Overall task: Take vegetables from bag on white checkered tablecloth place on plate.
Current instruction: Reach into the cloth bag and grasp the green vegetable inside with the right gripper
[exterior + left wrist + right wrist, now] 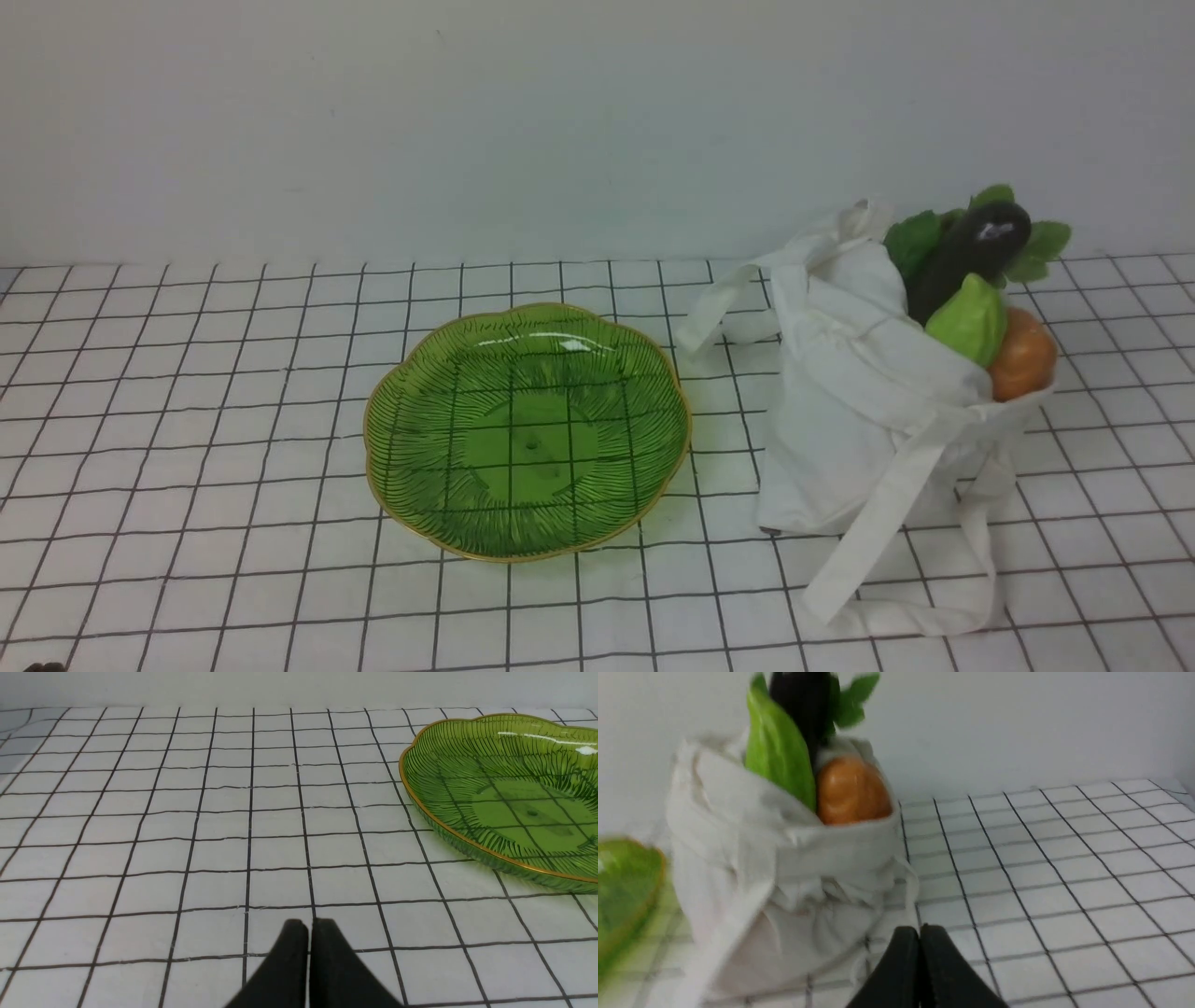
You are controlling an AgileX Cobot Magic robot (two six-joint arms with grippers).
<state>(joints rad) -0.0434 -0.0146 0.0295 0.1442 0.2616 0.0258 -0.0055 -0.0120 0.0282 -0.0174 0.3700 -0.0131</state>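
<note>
The left gripper (308,926) was pictured low over bare tablecloth (187,420) at left, fingers pressed together on nothing, the plate (439,411) well off to its right. The plate was shown empty at centre. To its right the bag (859,429) was seen slumped, with leaves (913,241), an eggplant (971,252), a gourd (971,322) and an orange vegetable (1022,359) poking from its mouth. The right gripper (920,931), fingers pressed together and empty, was placed near and right of the bag's base; the vegetables (780,760) were seen higher and farther off, well apart from the tips. For a clean first pick, it was judged that the fingers should be spread, raised to the mouth and closed on one exposed vegetable, clear of the cloth.
</note>
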